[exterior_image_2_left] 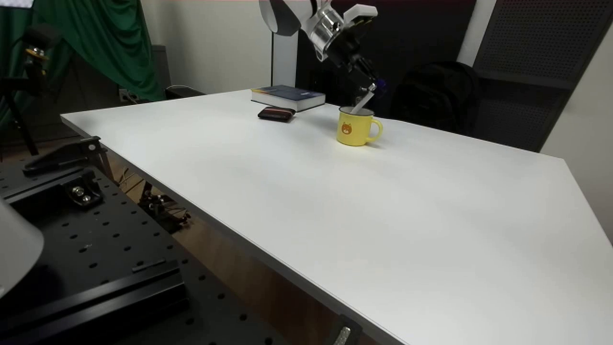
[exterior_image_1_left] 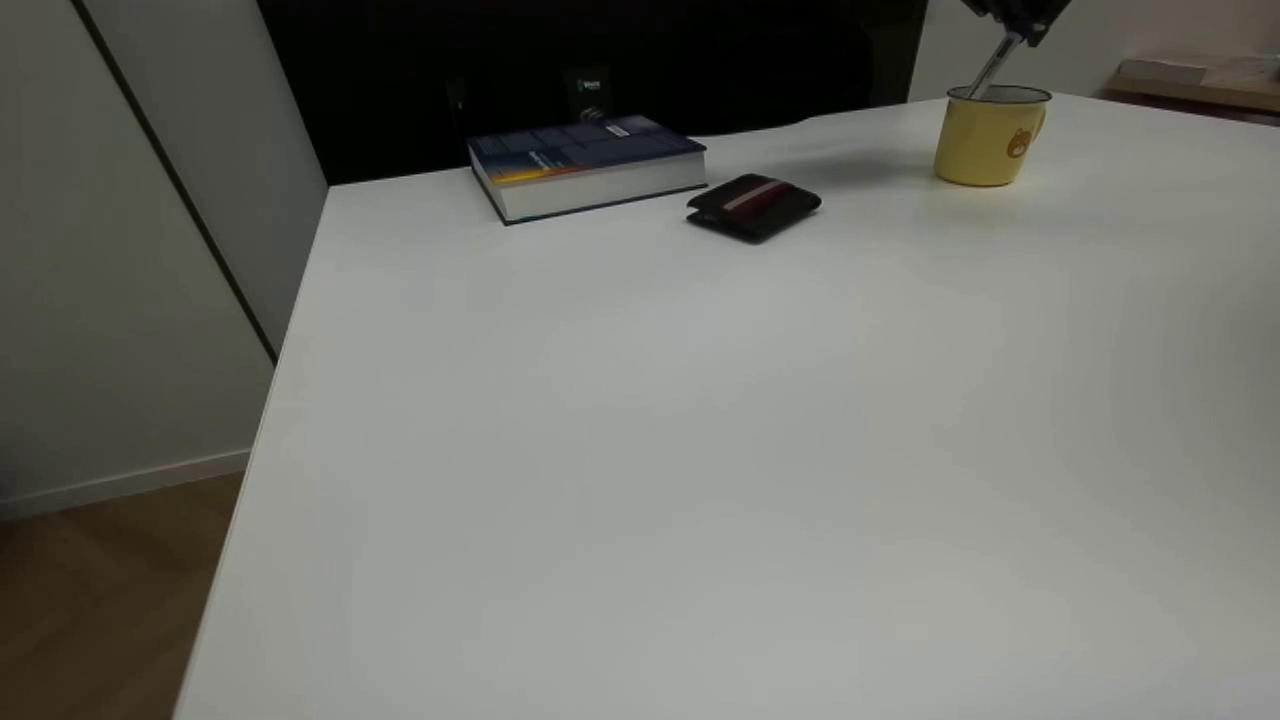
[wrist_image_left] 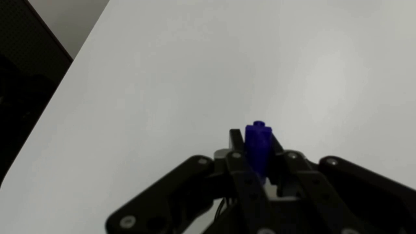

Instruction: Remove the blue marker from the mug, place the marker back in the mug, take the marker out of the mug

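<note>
Showing only in exterior views: mug [exterior_image_2_left: 353,129]

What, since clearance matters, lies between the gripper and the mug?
The pale barrel of the blue marker slants from the gripper into the mug, as both exterior views show.

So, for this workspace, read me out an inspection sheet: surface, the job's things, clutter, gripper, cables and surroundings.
Surface: white table, smooth-looking top.
Job's things: yellow mug upright on the table; blue marker leaning, lower end inside the mug's mouth in both exterior views.
Clutter: thick book lying flat; dark wallet near it, both apart from the mug.
Gripper: gripper above the mug, shut on the marker's blue end.
Cables: thin wire-like strands below the table's edge; what they feed cannot be told.
Surroundings: green curtain; black perforated board beside the table; dark backpack-like shape behind it.
</note>
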`<state>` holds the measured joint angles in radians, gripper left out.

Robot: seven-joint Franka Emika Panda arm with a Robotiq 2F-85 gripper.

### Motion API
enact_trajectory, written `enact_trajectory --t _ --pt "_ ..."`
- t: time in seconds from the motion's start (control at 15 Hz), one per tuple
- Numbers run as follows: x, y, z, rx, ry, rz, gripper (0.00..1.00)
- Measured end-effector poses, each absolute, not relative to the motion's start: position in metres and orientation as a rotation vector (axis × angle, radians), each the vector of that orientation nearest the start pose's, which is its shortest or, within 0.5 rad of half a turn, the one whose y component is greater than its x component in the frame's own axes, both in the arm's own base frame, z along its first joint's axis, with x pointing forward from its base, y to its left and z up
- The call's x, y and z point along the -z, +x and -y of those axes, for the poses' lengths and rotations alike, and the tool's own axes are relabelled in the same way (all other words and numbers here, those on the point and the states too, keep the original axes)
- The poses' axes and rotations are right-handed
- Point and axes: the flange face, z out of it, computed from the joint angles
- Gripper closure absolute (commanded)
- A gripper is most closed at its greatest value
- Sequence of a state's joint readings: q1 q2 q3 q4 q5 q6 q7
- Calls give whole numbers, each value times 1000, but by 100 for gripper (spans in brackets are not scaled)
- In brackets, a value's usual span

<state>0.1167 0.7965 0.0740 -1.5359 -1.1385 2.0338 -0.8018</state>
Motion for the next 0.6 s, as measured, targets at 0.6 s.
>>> enact_trajectory --t 0.6 --pt "-236 698 -112 568 1531 -1705 95"
